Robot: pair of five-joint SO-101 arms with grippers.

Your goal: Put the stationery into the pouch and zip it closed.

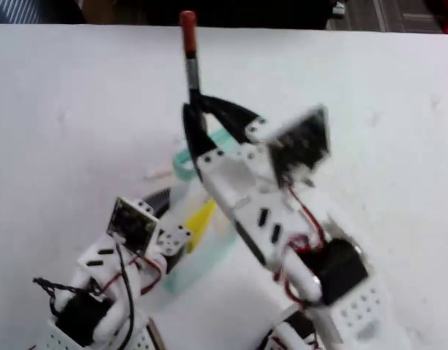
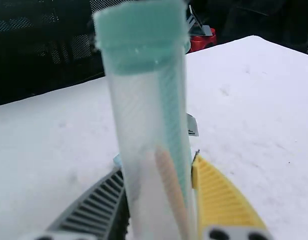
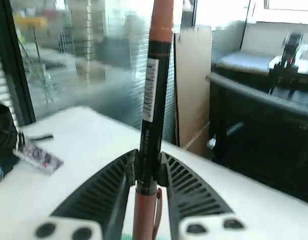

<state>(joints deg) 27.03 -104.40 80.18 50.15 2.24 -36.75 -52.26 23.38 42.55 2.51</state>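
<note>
My right claw [image 1: 197,109] pinches a pen [image 1: 189,44] by its black barrel over the middle of the white table [image 1: 78,109], with the red end pointing toward the far edge. From that wrist the pen [image 3: 152,100] stands straight up between the ribbed black fingers, which are narrowed tight on it at the right claw [image 3: 147,160], and its lower end runs down past them. My left claw [image 1: 181,208], one finger grey and one yellow, is closed on the pouch [image 1: 183,166] near the table's front. My right arm lies across the pouch and hides its middle, so only a teal edge shows on each side. From the left wrist the pouch [image 2: 143,100] rises as a clear sleeve with a teal band at its far end, clamped at the left claw [image 2: 156,167]. A pale orange stick [image 2: 171,190] shows through its wall. Elsewhere, a small card [image 3: 38,155] lies on the table beyond the pen, well apart from it, and a cardboard sheet [image 3: 194,85] leans upright past the table's edge.
</note>
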